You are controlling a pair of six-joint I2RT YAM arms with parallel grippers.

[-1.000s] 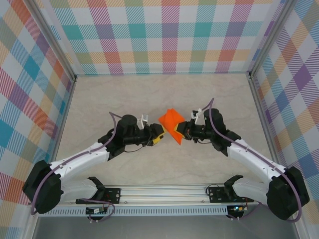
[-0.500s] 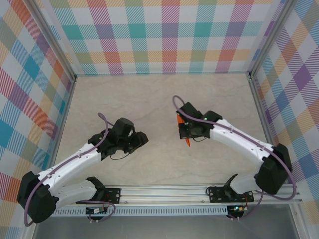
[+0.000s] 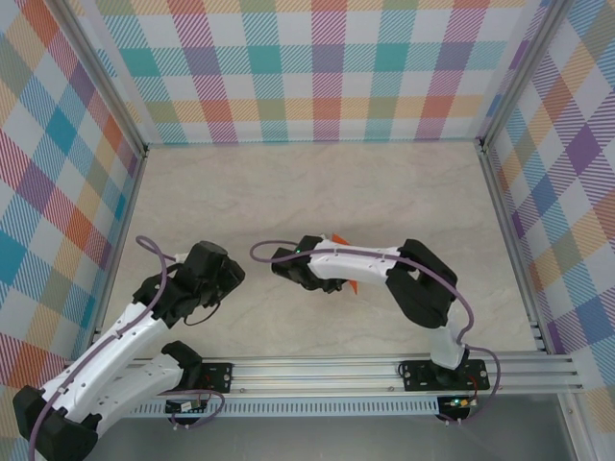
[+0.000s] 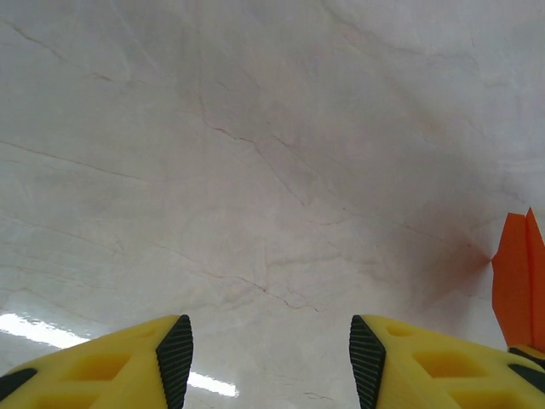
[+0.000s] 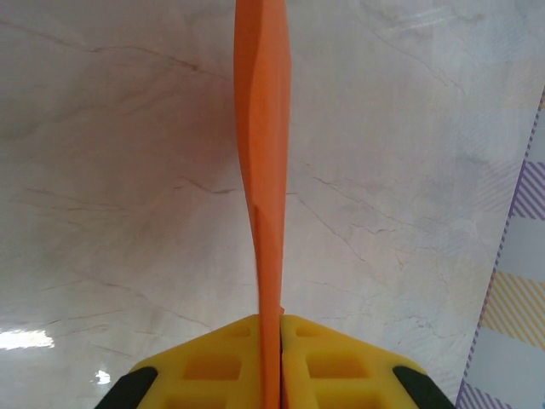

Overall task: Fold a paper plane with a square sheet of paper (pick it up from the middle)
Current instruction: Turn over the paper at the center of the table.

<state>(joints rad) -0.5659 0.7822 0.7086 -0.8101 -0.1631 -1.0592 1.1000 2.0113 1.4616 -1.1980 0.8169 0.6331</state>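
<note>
Orange paper plane [image 5: 262, 170], thin creased edge-on sliver, in yellow right gripper [image 5: 282, 325]

paper plane [image 5: 262, 170]: 1 | arms: 2, left arm [image 3: 125, 336], right arm [image 3: 356, 257] | yellow fingers [image 4: 94, 366]: 4 | table [image 3: 288, 182]: 1

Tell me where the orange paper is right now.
The orange paper is pinched edge-on in the right tool, near the middle of the table; in the top view it peeks out beside the right arm's white link.

L claw [image 4: 271, 354] jaws apart; R claw [image 5: 281, 331] pinched on paper plane [image 5: 262, 128], R arm [image 3: 360, 257] stretched leftward.
</note>
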